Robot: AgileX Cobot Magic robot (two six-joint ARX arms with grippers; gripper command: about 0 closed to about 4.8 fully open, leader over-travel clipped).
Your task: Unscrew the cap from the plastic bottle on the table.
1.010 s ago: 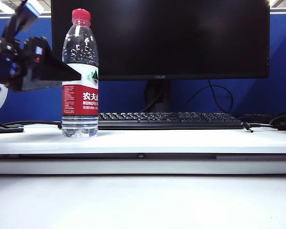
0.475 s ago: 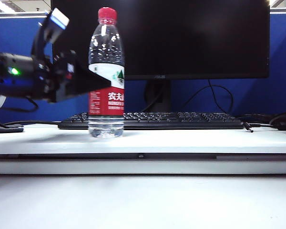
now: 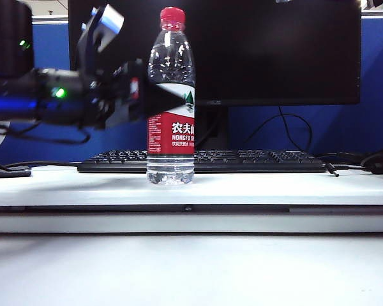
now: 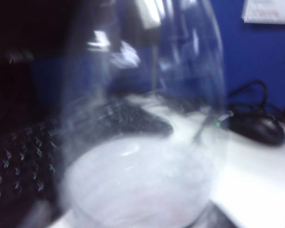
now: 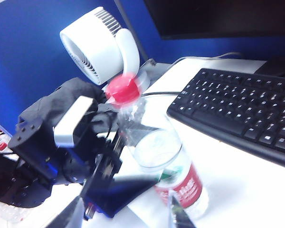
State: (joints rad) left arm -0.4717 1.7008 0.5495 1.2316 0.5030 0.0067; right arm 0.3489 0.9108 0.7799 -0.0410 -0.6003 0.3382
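Carried toward three o'clock, the plastic bottle [image 3: 170, 102] now stands mid-surface [image 3: 274, 189], red cap [image 3: 172, 17] still on. Left tool [image 3: 169, 101] flanks its label, grip unclear. Right tool [image 5: 128, 211], part-open and empty, hovers above.

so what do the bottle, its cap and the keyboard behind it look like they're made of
Plastic bottle: thin clear plastic, glossy; you see through it and it throws highlights.
Cap: opaque red plastic by its look, finish unclear.
Keyboard: black, probably matte plastic, with printed keys.
The left gripper is at the bottle's side; the right gripper hovers above it.
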